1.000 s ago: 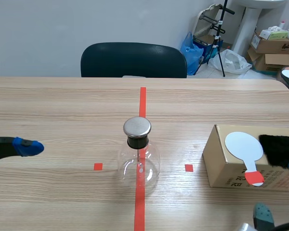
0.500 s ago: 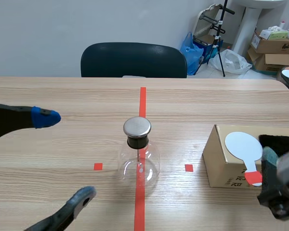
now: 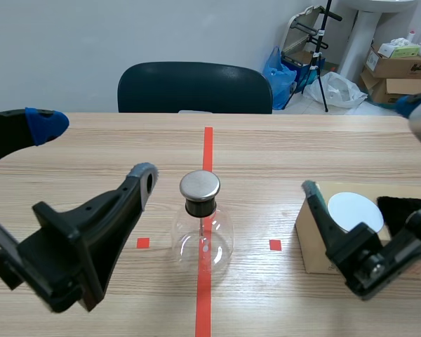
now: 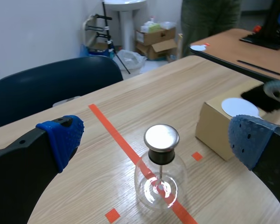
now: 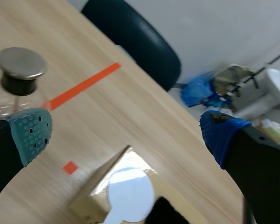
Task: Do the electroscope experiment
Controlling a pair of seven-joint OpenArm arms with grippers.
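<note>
The left gripper (image 3: pixel 95 149) hangs in the air to the left of the flask (image 3: pixel 202 235). Its fingers are spread wide and hold nothing.

The flask stands upright in the middle of the table (image 3: pixel 91 140), on the red line. It is round and made of clear glass. It has a black neck and a shiny metal cap (image 3: pixel 199 185) on top. A thin rod hangs down inside it from the cap.

The flask looks light, but it is glass, so it could break or roll if it gets bumped. The round belly looks smooth and slippery. The neck just under the cap seems like the best place to hold it. Most likely nobody has to lift it at all, and only the cap needs a touch.

A brown box (image 3: pixel 310 242) sits to the right of the flask. A flat white disc (image 3: pixel 352 209) lies on top of it. Some black fur (image 3: pixel 403 207) lies beside the disc, on the side away from the flask. The disc looks thin, stiff and very light. Its narrow handle end seems the spot to pinch. The fur looks soft and easy to squeeze.

The right gripper (image 5: pixel 127 132) hangs over the box, to the right of the flask. Its fingers are wide apart too, with nothing in them.
</note>
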